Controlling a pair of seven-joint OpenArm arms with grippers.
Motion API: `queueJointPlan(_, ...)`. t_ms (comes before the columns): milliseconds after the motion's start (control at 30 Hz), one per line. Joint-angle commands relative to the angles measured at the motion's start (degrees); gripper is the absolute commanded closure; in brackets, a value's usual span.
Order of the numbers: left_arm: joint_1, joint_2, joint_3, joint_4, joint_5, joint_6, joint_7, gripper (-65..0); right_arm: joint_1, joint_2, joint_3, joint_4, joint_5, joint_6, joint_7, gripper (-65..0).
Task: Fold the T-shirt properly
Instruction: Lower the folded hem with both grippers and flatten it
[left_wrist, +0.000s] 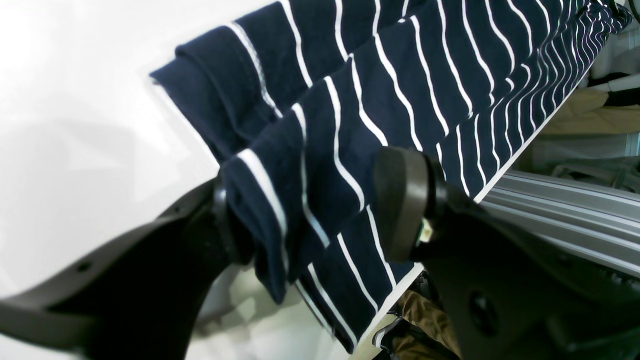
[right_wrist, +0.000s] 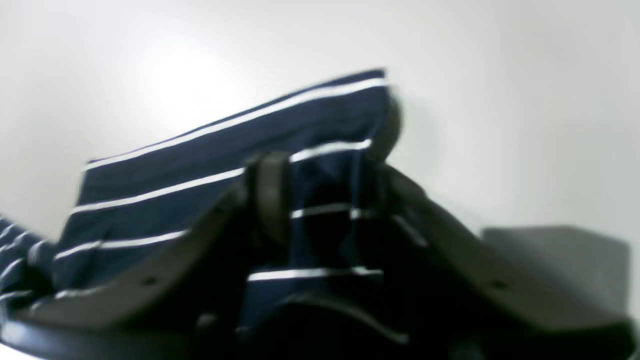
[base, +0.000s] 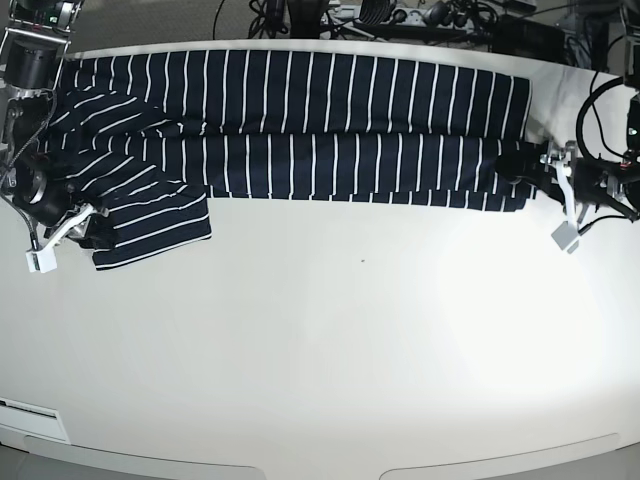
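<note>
A: Left gripper (left_wrist: 320, 210), wrist view: what do the jaws show?

B: They stand wide apart, one pad on each side of a raised fold of the T-shirt (left_wrist: 400, 85). The left pad touches the cloth; the right pad stands clear of it. Nothing is clamped.

A: And the right gripper (right_wrist: 322, 175)?

B: The fingers (right_wrist: 270, 195) sit partly closed with striped cloth between them. The picture is blurred, so I cannot tell whether they pinch it or only straddle it.

A: Where does the shirt lie overall?

B: In the base view it stretches as a long folded band along the far edge of the white table (base: 350, 350). A sleeve flap spreads out near the view's left end, beside the right gripper (base: 88, 228). The left gripper (base: 528, 168) meets the band's other end, at the view's right.

A: Beyond the table?

B: Cables (base: 280, 15) and dark equipment line the back edge.
</note>
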Motion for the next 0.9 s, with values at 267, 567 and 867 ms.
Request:
queueJointPlan(267, -0.85, -1.46, -0.63, 0.63, -0.97, 0.02, -0.07, -37.7, 0.79, 2.62, 0.28, 7.74, 21.66, 0.3, -12.66, 0.0)
queueJointPlan(567, -0.85, -1.46, -0.63, 0.63, -0.97, 0.0, -0.07, -37.7, -5.27, 8.35, 0.28, 31.39, 34.65, 0.3, -30.7, 0.0)
queueJointPlan(867, -0.85, -1.46, -0.63, 0.63, -0.97, 0.0, -0.07, -37.7, -17.68, 14.19, 0.28, 42.77, 34.65, 0.3, -30.7, 0.0)
